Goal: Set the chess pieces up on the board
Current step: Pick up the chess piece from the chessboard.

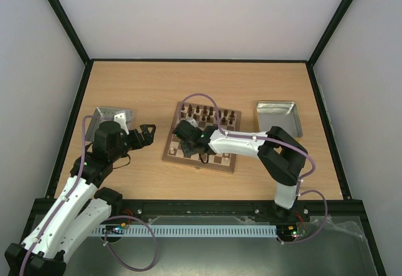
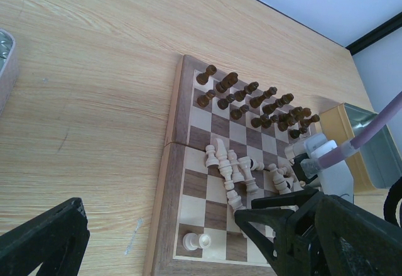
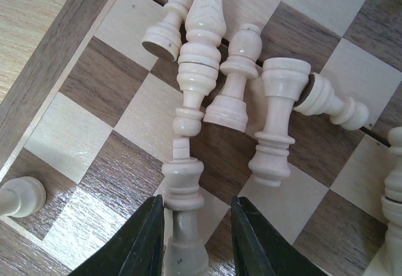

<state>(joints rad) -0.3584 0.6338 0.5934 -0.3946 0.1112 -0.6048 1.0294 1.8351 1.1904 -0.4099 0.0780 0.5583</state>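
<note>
The board (image 1: 200, 139) lies mid-table. Dark chess pieces (image 2: 251, 100) stand in its two far rows. Several cream chess pieces (image 2: 235, 169) lie toppled in a heap on the near-left squares, and one cream piece stands alone by the corner. My right gripper (image 3: 198, 202) is low over the heap and open, its jaws on either side of a lying cream piece (image 3: 182, 185); the left jaw is at its collar and a gap shows on the right. My left gripper (image 1: 146, 135) hovers wide open over bare table left of the board, holding nothing.
A grey metal tray (image 1: 113, 115) sits behind the left gripper and another tray (image 1: 278, 117) stands right of the board. The right arm's purple cable (image 1: 204, 97) arches over the dark rows. Black rails edge the table.
</note>
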